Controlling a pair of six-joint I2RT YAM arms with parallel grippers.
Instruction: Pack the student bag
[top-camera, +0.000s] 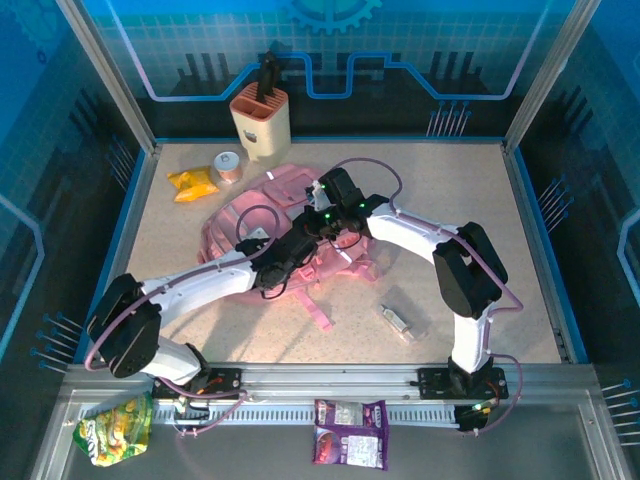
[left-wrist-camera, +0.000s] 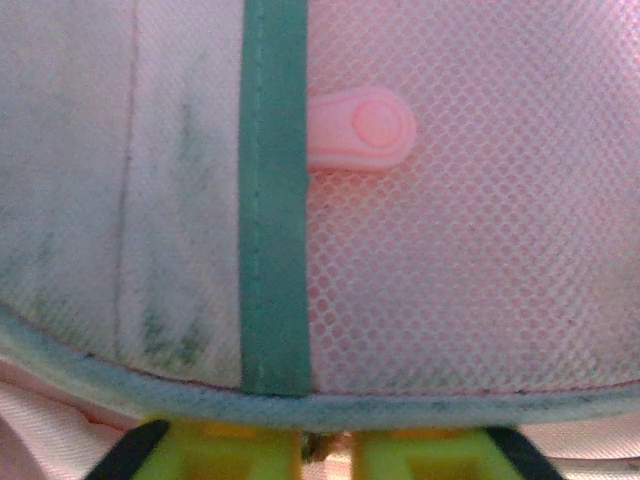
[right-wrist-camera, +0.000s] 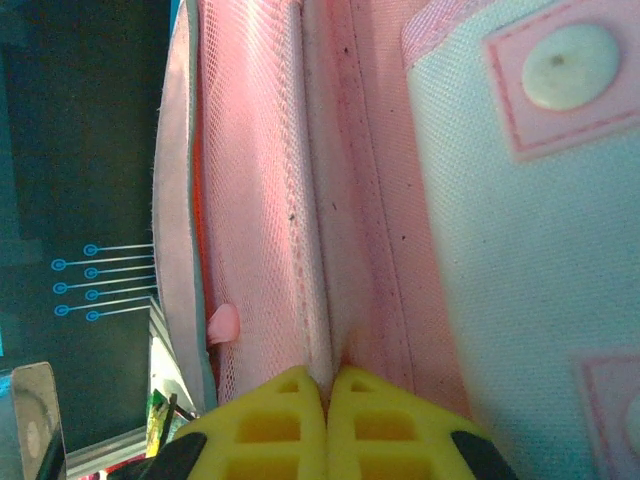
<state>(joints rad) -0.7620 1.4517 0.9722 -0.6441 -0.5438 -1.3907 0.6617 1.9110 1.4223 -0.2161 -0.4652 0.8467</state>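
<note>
Top external view: the student bag (top-camera: 222, 232) sprawls flat mid-table, its long axis roughly 9 to 3 o'clock, with both arms reaching over it. The right gripper (right-wrist-camera: 327, 385) is clenched on a pink seam fold near the bag's middle. The left gripper (left-wrist-camera: 325, 450), just toward 7 o'clock of it, has jaws nearly together at the piped rim; I cannot tell whether they pinch it. A pink tab (left-wrist-camera: 365, 128) lies ahead at 12 o'clock.
</note>
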